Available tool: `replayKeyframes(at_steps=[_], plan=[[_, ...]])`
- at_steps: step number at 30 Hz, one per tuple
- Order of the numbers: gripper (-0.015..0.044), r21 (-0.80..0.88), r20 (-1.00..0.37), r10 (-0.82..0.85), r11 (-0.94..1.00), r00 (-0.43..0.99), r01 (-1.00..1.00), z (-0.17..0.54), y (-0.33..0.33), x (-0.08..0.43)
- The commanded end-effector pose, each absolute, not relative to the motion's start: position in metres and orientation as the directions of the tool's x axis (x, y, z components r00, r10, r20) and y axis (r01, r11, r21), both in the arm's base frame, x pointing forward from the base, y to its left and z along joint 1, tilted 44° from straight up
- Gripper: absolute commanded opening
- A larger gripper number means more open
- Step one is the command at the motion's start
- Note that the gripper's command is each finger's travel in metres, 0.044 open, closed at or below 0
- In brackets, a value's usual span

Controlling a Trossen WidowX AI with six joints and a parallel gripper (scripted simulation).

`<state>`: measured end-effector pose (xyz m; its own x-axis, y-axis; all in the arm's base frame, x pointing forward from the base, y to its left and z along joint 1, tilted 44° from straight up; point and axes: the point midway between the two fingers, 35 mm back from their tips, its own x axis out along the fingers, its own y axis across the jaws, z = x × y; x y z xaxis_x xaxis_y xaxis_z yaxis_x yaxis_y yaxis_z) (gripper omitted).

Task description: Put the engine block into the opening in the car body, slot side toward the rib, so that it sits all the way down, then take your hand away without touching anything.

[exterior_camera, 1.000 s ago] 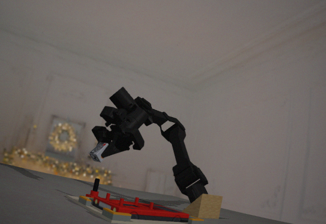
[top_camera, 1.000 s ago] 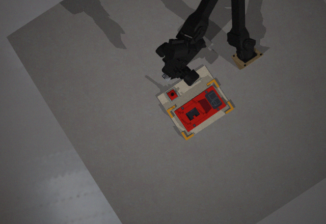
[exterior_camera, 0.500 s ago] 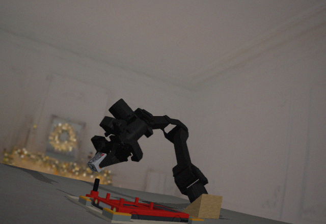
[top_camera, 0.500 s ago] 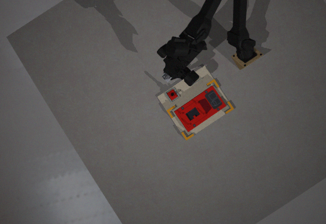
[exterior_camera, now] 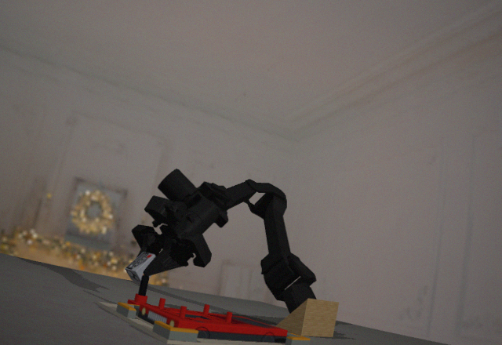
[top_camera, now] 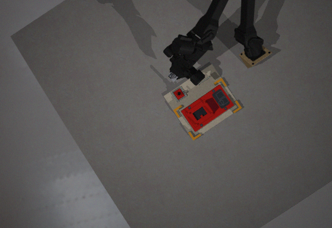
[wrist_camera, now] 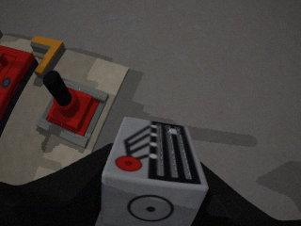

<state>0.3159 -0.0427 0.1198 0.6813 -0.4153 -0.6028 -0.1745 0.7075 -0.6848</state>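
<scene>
The grey engine block (top_camera: 172,75) (exterior_camera: 139,266) (wrist_camera: 141,176) has dark stripes and a red disc on one face. My gripper (exterior_camera: 147,261) (wrist_camera: 150,158) is shut on it and holds it tilted, in the air, beyond the edge of the base board on the black peg's side. The red car body (top_camera: 207,118) (exterior_camera: 243,327) (wrist_camera: 21,58) lies flat on the board. Its dark opening (top_camera: 197,112) is empty, with a small red rib at one edge. The block is off to the side of the opening. Its slot side cannot be made out.
A red square piece (top_camera: 176,92) (wrist_camera: 89,105) with an upright black peg (exterior_camera: 143,285) (wrist_camera: 58,88) sits in a grey frame, close to the held block. Orange-topped corner brackets (top_camera: 193,136) (exterior_camera: 174,328) (wrist_camera: 53,47) surround the car body. The arm's base stands on a wooden block (top_camera: 248,63) (exterior_camera: 321,318).
</scene>
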Motion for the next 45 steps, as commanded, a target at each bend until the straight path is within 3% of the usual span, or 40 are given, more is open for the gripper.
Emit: replayKeyframes(at_steps=[1, 27, 43, 45], plan=[[0.0, -0.684, -0.607, -0.413, 0.706, 0.679, -0.182, 0.113, -0.047, 0.316], [0.0, -0.685, -0.606, -0.414, 0.705, 0.679, -0.182, 0.086, -0.075, 0.319], [0.042, -0.686, -0.597, -0.408, 0.706, 0.691, -0.176, 0.088, -0.073, 0.319], [0.044, -0.686, -0.597, -0.408, 0.706, 0.691, -0.176, 0.088, -0.073, 0.319]])
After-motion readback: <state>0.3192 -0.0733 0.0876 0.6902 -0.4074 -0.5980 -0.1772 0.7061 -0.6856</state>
